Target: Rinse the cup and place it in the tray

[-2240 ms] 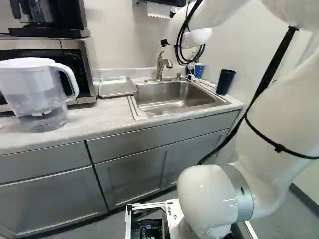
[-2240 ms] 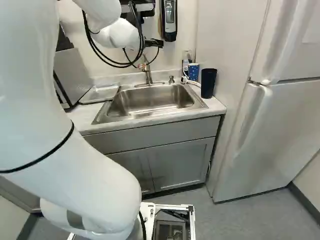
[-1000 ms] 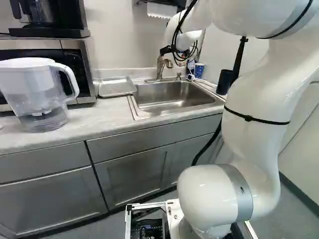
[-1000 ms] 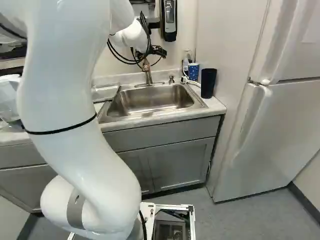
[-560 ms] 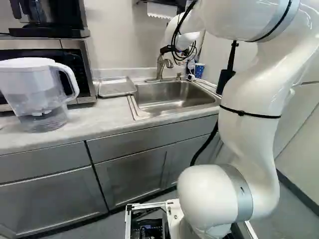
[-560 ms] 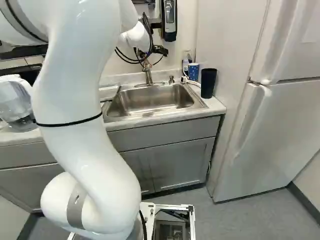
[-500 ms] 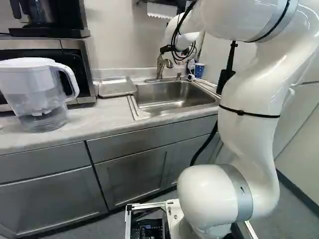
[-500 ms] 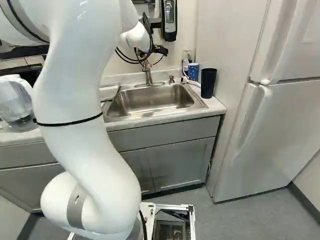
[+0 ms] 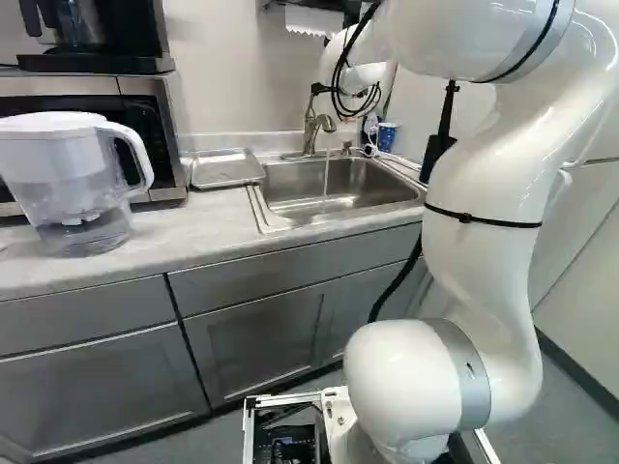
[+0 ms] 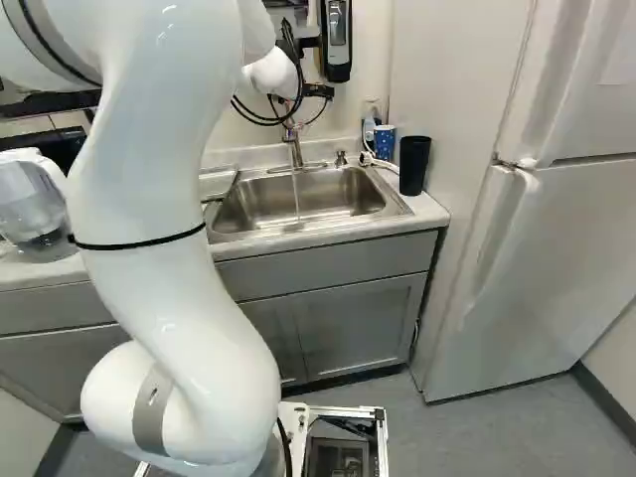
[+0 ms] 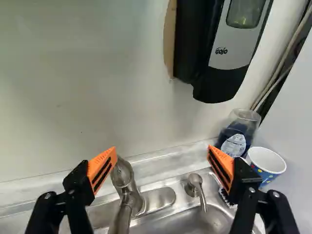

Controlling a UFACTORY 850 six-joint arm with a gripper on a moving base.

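Water (image 9: 326,179) runs, gripper (image 11: 162,152) open
Lift the 2 fingers (image 11: 100,164) clear of the faucet (image 11: 124,178) on the sink's (image 9: 269,221) back edge first.

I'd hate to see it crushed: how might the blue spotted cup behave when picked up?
The cup looks like thin paper, so it may dent if squeezed. Those walls suggest lightness; being round, it could roll if tipped.

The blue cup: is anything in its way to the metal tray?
Yes: the tap and little pump stand at the back of the sink, between the blue cup and the tray. Water is running, too.
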